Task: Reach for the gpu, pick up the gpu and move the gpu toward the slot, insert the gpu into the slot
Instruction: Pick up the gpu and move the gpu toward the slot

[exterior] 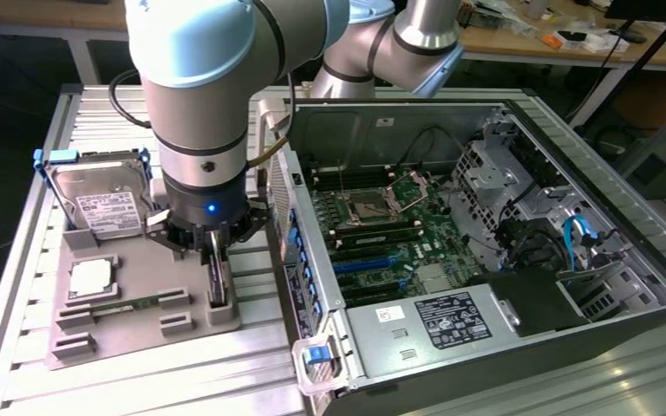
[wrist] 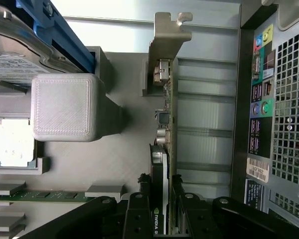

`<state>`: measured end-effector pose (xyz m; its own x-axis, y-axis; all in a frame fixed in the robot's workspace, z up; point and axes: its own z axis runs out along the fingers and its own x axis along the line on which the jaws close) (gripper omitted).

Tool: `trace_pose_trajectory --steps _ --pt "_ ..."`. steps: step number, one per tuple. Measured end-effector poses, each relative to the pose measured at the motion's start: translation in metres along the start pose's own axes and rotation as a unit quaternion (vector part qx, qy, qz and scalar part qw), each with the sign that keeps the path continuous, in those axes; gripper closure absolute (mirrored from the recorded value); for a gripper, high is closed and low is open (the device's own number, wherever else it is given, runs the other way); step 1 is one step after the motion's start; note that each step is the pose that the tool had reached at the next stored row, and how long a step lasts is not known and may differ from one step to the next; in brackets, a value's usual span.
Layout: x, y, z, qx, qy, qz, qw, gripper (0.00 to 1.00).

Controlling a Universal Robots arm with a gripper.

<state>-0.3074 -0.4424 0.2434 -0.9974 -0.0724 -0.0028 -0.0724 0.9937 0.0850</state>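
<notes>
Starting with the biggest piece, the slatted metal table (exterior: 27,373) is carrying everything, and the open computer case (exterior: 651,256) is lying on its side across the three o'clock half of the exterior view. The arm (exterior: 194,104) is hanging down from twelve o'clock over the grey tray (exterior: 136,336), which is sitting at nine o'clock of the case.

On that tray, the hard drive (exterior: 100,208) is sitting propped at the ten o'clock corner. The gpu (exterior: 219,296) is standing on edge along the tray's three o'clock side, just beside the case wall. It is resting in its holder, with its silver bracket (wrist: 165,45) at the end farthest from the wrist. The slot (exterior: 370,260) is lying well apart from the card, inside the case on the motherboard, at six o'clock of the processor socket (exterior: 374,205).

The gripper (exterior: 215,264) is sitting right down on the card. In the wrist view its fingers (wrist: 141,206) are standing narrow, one pressing the black cooler side and one the bare board side, clamping the gpu between them.

Smaller still, the processor chip (exterior: 90,277) is lying flat at six o'clock of the hard drive. The memory stick (exterior: 136,305) is lying just at four o'clock of that chip.
</notes>
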Motion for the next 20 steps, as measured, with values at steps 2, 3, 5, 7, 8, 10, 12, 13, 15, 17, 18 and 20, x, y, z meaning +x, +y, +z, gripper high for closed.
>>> trace_pose_trajectory --steps 2,3,5,7,8,10,12,13,15,17,18,20 --pt "0.000 0.0000 0.0000 0.0000 0.0000 0.000 1.0000 0.73" --pt "0.000 0.0000 0.0000 0.0000 0.0000 0.000 1.0000 0.73" --pt "0.000 0.0000 -0.0001 -0.0001 -0.0001 0.000 1.0000 0.73" --pt "0.000 0.0001 -0.0014 0.0001 0.0001 0.000 1.0000 0.73" --pt "0.000 0.0003 -0.0029 0.0000 0.0000 0.000 1.0000 0.73" --pt "0.000 0.0005 -0.0054 0.0000 0.0000 0.000 1.0000 0.73" --pt "0.000 0.0008 -0.0083 0.0000 0.0000 0.000 1.0000 0.73" --pt "0.000 0.0010 -0.0100 0.0000 0.0000 0.000 1.0000 0.73" --pt "0.000 0.0014 -0.0144 0.0000 0.0000 0.000 1.0000 0.73" --pt "0.000 0.0017 -0.0175 0.0006 0.0001 0.000 1.0000 0.73" --pt "0.000 0.0018 -0.0184 0.0009 0.0001 0.000 1.0000 0.73" --pt "0.000 0.0020 -0.0204 0.0013 0.0001 0.000 1.0000 0.73"
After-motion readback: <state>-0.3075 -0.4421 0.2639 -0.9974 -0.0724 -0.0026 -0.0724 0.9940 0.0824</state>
